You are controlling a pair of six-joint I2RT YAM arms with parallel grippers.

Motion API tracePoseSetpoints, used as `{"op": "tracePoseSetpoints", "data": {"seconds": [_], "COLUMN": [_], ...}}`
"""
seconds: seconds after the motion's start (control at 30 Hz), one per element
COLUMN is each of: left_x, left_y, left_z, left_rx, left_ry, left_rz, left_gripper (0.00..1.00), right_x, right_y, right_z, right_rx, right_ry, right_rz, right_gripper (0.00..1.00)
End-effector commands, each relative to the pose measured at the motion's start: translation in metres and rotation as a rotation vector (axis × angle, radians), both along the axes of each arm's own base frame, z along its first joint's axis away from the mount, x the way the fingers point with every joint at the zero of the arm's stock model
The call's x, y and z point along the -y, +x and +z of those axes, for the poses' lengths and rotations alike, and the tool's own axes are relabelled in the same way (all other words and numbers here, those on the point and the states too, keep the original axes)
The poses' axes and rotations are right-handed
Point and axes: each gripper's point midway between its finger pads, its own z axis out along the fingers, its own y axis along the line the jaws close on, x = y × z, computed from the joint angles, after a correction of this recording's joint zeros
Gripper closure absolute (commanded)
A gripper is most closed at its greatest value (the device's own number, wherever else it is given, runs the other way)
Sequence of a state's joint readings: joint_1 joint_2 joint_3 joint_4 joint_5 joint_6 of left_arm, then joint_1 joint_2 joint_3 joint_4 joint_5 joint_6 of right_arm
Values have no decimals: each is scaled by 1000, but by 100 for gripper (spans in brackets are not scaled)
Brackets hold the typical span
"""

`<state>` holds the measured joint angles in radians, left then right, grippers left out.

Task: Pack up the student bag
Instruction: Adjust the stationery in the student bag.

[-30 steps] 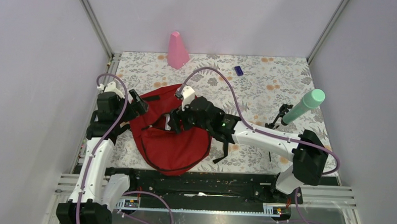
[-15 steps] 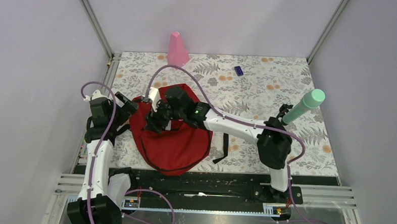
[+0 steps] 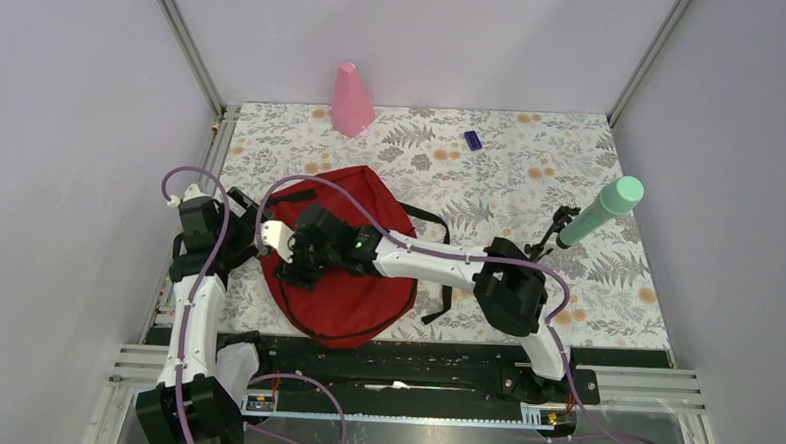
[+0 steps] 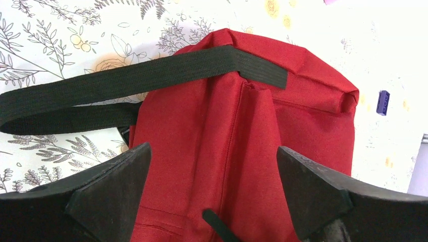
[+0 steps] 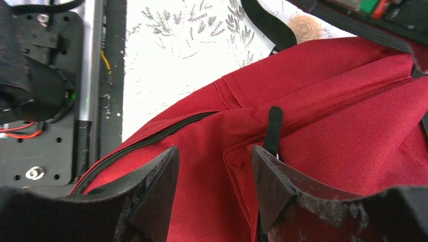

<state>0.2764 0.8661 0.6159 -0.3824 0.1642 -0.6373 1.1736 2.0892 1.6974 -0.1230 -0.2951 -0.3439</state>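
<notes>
The student bag (image 3: pixel 351 295), dark red with black straps, lies on the floral tabletop at the left centre. My left gripper (image 3: pixel 241 213) sits at the bag's left edge. In the left wrist view that gripper (image 4: pixel 212 186) is wide open over the red fabric (image 4: pixel 252 131), with a black strap (image 4: pixel 126 85) beyond it. My right gripper (image 3: pixel 289 268) reaches across the bag to its left side. In the right wrist view it (image 5: pixel 214 186) stands partly open, astride a fold of red fabric (image 5: pixel 323 101). A black zipper pull (image 5: pixel 273 128) lies beside its right finger, and the black zipper line (image 5: pixel 151 138) runs to the left.
A pink cone (image 3: pixel 352 100) stands at the back. A small purple block (image 3: pixel 473 139) lies behind the bag to the right. A mint-green cylinder (image 3: pixel 602 211) leans on a black stand at the right. The black base rail (image 3: pixel 413 358) runs along the near edge.
My right arm has swung left across the bag, and its jaws have narrowed. My left arm has drawn back a little toward the left edge, still wide open.
</notes>
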Motion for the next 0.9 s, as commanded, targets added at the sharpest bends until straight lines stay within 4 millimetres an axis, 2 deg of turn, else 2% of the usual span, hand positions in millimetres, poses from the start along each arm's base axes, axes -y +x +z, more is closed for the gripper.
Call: {"op": "tracePoseSetpoints", "data": {"seconds": [0.0, 0.2, 0.27, 0.47, 0.57, 0.73, 0.87], "left_x": [1, 1, 1, 1, 1, 2, 5], "left_y": [10, 9, 9, 9, 9, 9, 9], "left_z": [13, 13, 13, 12, 12, 12, 11], "left_rx": [66, 67, 66, 66, 67, 66, 69], "left_ry": [-6, -5, -6, -7, -10, -11, -19], "left_rz": [-18, -16, -16, -15, -17, -21, -36], "left_gripper": [1, 1, 1, 1, 1, 1, 1], "right_x": [-10, -16, -18, -19, -22, -18, -12], "right_y": [25, 41, 44, 33, 32, 45, 38], "right_z": [4, 16, 28, 46, 46, 44, 73], "right_rx": [147, 214, 239, 232, 228, 267, 223], "right_ry": [1, 48, 91, 135, 140, 130, 160], "right_rz": [-73, -147, -159, -121, -116, -190, -200], "right_gripper": [39, 46, 46, 47, 47, 48, 46]}}
